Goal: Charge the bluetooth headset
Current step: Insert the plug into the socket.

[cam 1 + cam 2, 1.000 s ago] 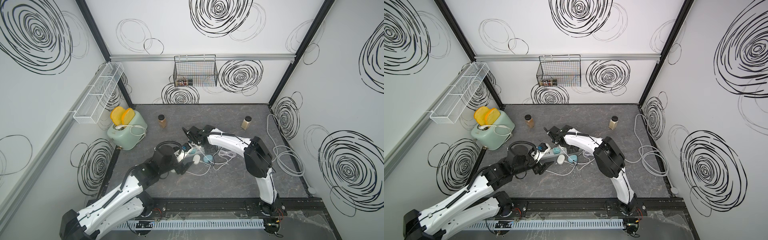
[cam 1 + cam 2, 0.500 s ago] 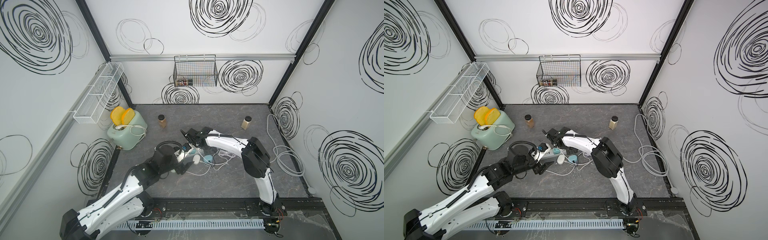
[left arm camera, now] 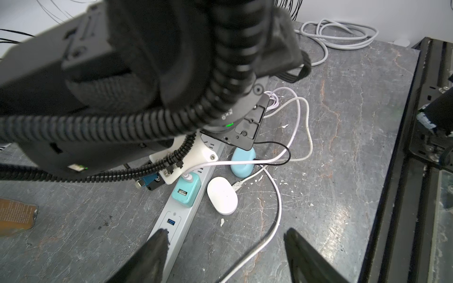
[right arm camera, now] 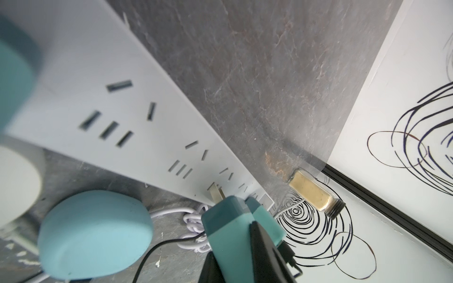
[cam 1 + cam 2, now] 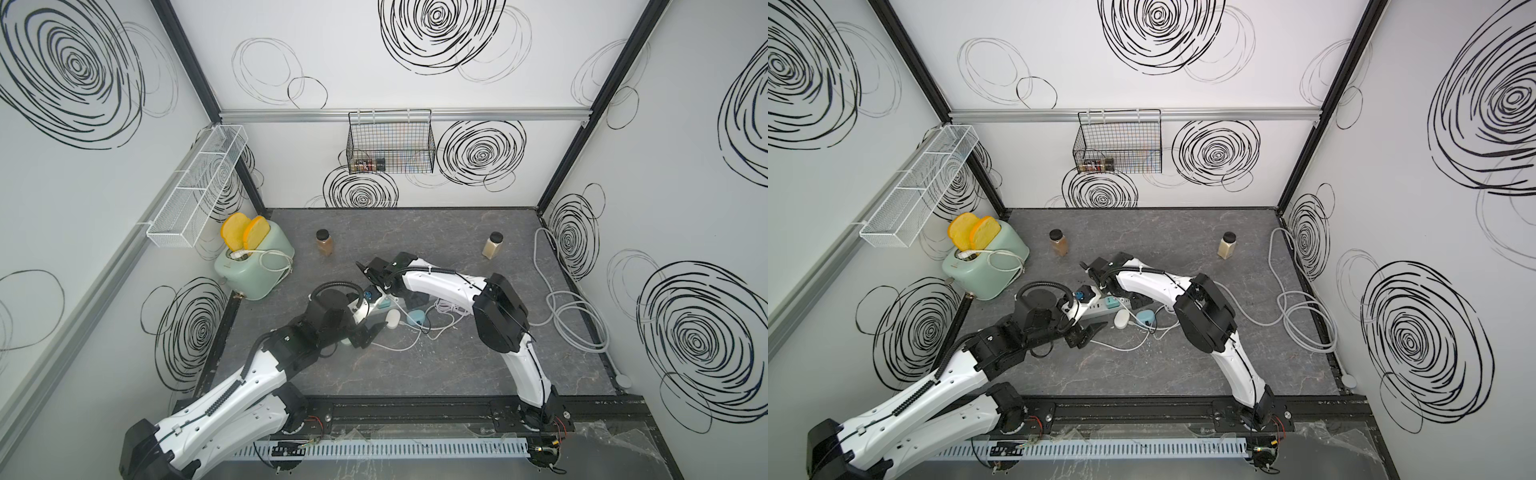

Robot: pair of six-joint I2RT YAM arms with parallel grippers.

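Note:
A white power strip [image 3: 176, 227] lies on the grey floor, shown in both top views [image 5: 376, 309] [image 5: 1096, 307]. My right gripper [image 4: 235, 245] is shut on a teal charger [image 4: 228, 220]. Its brass prongs [image 4: 215, 193] show bare close to the strip's face [image 4: 122, 98]. A black cable [image 4: 152, 247] runs from there toward the light-blue headset case [image 4: 95, 230] [image 5: 415, 318]. A white case [image 3: 221, 196] lies beside it. Another teal charger [image 3: 186, 191] sits plugged into the strip. My left gripper [image 3: 225, 235] [image 5: 368, 334] hangs open over the strip's end and a white cable [image 3: 269, 230].
A mint toaster [image 5: 253, 266] holding bread stands at the left. Two spice jars [image 5: 324, 248] [image 5: 492, 245] stand toward the back. A grey cable coil [image 5: 577, 316] lies at the right wall. A black wire basket [image 5: 390, 145] and a white wire shelf [image 5: 195, 191] hang on the walls.
The right arm's wrist has shifted slightly to the left along the strip with the teal charger. The left arm has stayed put.

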